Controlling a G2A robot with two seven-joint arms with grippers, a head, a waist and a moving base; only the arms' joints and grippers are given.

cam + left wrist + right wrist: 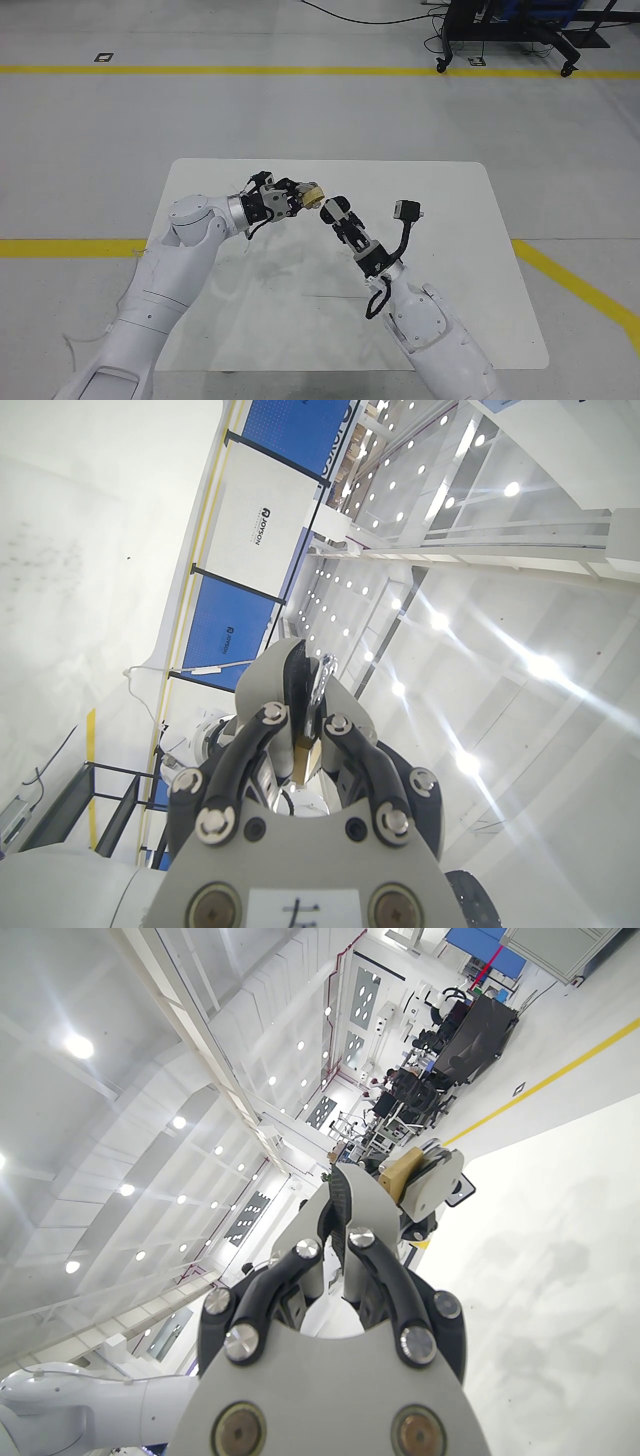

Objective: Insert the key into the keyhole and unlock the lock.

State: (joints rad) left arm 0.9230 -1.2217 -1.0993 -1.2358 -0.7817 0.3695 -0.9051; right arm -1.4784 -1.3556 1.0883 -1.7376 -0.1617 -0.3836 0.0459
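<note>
The left gripper is clamped on the lock, which it holds in the air above the table. The right gripper is just beside the lock with its fingers pressed together. Whether they pinch anything cannot be told.

Industrial hall: yellow floor lines

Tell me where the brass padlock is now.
In the top view, the small brass padlock is clamped in the left tool, above the middle of the white table, close beside the right tool.
</note>
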